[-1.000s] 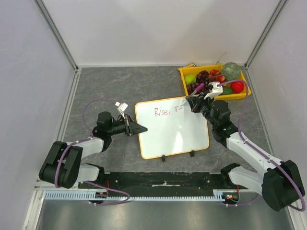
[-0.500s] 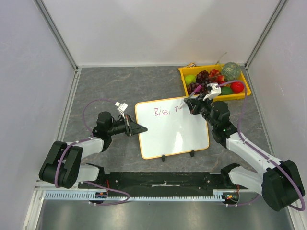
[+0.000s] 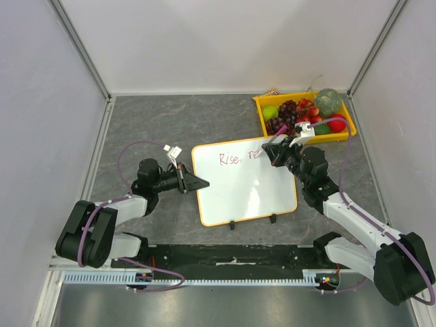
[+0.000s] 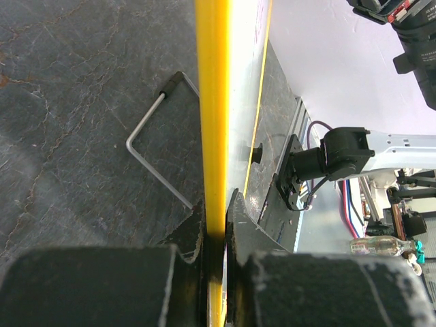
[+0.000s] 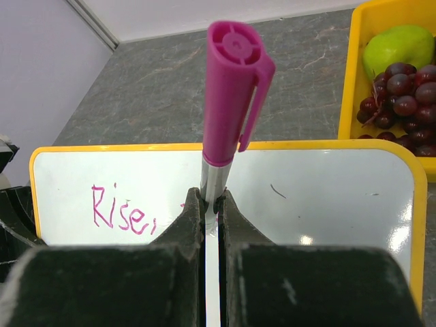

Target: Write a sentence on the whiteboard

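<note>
- Two grips carry the risk here. The left gripper (image 3: pixel 193 182) is clamped on the left rim of the whiteboard (image 3: pixel 248 187), and the right gripper (image 3: pixel 276 151) is pinched tight on the barrel of a pink marker (image 5: pixel 231 88).
- If the thin yellow rim slides between the left jaws, the board, propped up at a slant on the table between the arms, could turn under the pen's pressure and skew the letters.
- The barrel looks smooth and the jaws are narrow. A hard press could push the marker up through them and leave gaps in the stroke.
- The tip is hidden beneath the fingers in the right wrist view, so I cannot tell whether it touches the board.
- The sentence (image 3: pixel 235 158), reading about "Rise, re", runs along the board's far edge and ends right at the right jaws. A low pass there could smear the ink.
- The fruit tray (image 3: pixel 259 103) sits near the board's far right corner, so writing further right brings the gripper towards it.
</note>
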`<state>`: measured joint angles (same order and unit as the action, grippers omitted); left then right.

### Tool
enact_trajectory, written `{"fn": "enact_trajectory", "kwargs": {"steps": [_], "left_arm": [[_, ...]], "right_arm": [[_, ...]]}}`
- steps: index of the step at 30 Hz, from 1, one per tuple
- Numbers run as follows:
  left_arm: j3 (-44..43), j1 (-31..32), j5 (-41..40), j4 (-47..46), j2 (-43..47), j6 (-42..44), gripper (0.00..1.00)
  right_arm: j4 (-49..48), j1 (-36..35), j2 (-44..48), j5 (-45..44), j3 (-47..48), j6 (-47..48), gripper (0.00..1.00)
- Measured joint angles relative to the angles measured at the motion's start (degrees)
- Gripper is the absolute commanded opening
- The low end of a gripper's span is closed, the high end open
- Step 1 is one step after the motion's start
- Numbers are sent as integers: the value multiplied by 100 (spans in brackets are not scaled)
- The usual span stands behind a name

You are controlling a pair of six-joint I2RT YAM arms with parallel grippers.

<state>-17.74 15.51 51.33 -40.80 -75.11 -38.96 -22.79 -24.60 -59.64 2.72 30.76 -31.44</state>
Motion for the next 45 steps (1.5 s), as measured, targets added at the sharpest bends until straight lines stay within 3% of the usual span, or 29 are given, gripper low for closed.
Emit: {"fn": "enact_trajectory", "kwargs": {"steps": [45], "left_arm": [[-2,0,20,-13,0,4,2]], "right_arm": [[487,234,479,-796,116,57,0]]}}
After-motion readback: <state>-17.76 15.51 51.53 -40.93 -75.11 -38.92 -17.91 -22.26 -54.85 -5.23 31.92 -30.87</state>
